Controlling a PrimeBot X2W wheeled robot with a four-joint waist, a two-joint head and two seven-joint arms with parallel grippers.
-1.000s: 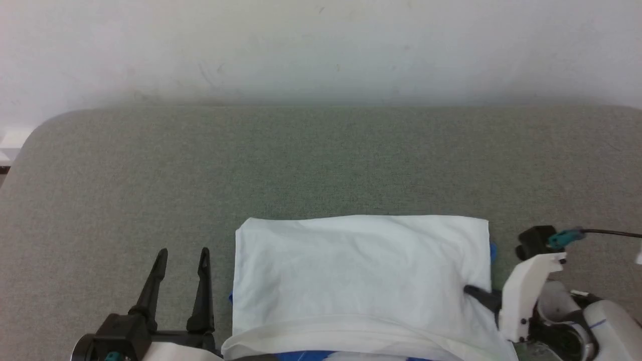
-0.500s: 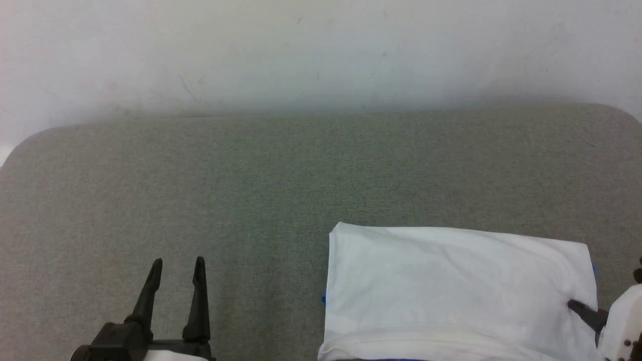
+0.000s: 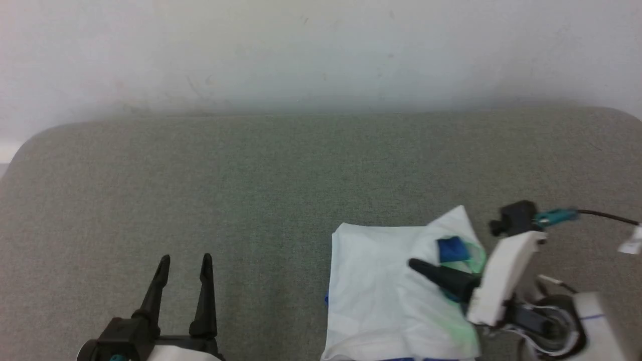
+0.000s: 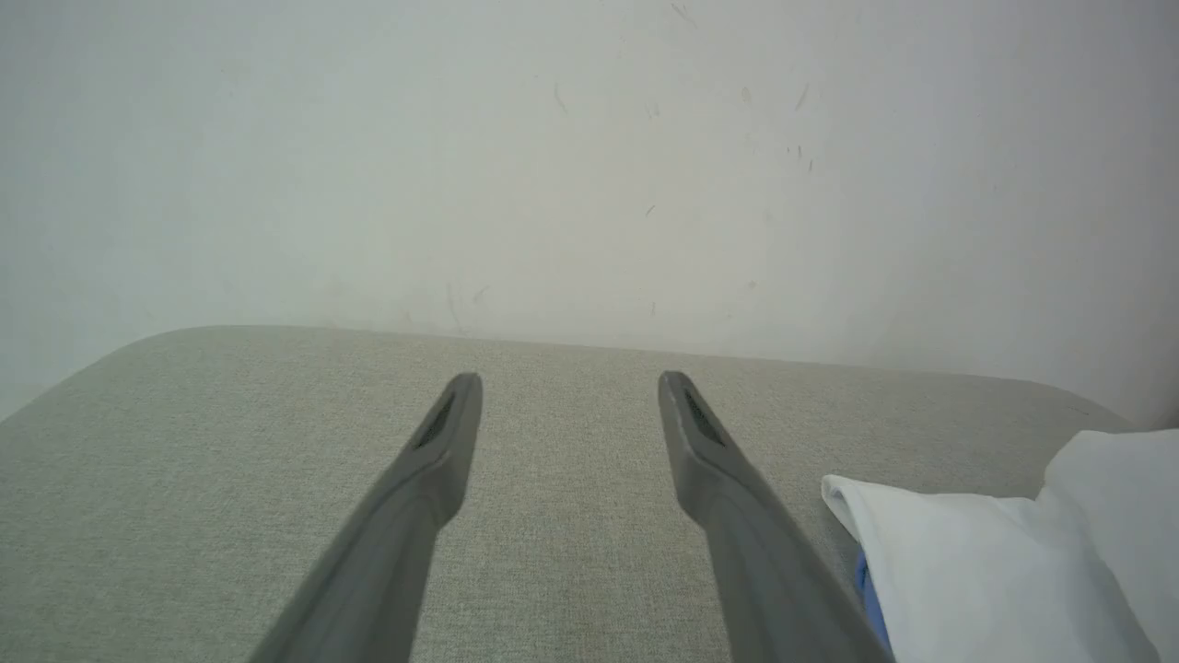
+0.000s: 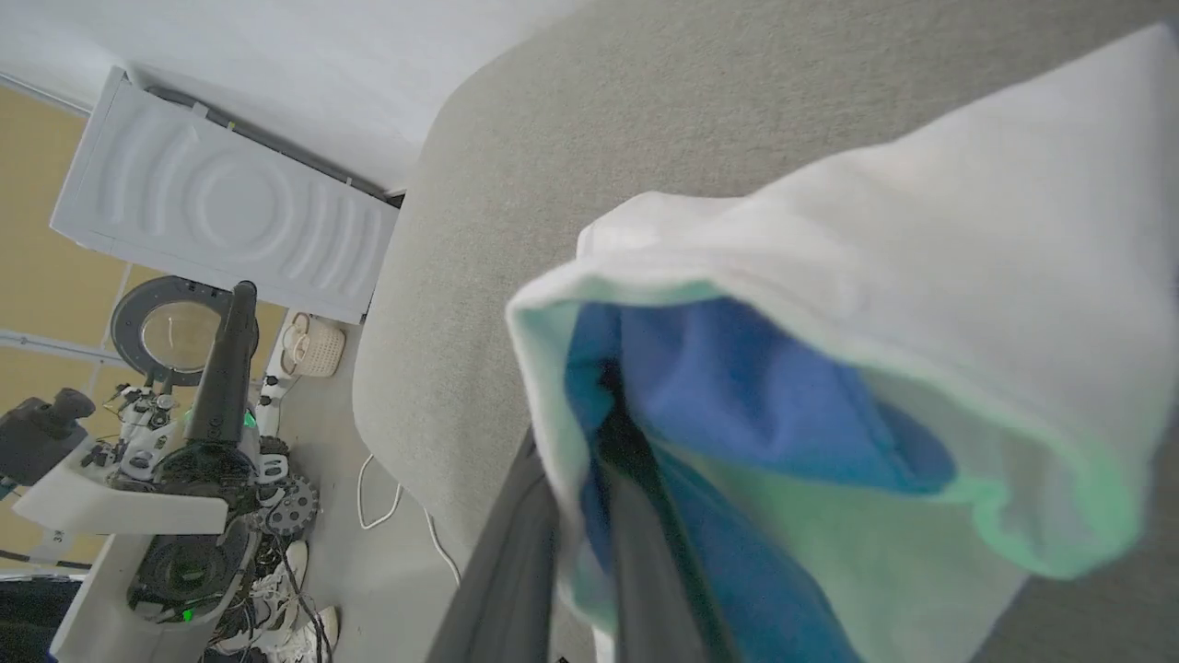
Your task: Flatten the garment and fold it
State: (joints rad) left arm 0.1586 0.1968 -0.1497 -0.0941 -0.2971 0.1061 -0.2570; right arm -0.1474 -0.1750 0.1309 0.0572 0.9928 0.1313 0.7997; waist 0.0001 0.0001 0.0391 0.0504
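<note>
Here, the right tool [image 3: 419, 264], its two dark fingers pinched shut on the right-hand edge of the thin white long-sleeved garment with bright blue sleeves [image 3: 373, 296], holds that edge raised above the rest of the cloth. A second ago the garment lay as a flat white rectangle, with the same tool low at its right edge. Now that edge is lifted and carried inward over the white body, baring a patch of blue beneath. Judged from this, flattening is done and a fold across the width is under way. The garment lies on the grey-green fabric-covered tabletop [image 3: 241, 170] at its near edge, toward the near right corner. The left tool [image 3: 184, 260], fingers spread wide and empty, hovers near the same edge, apart from the garment's left border.
</note>
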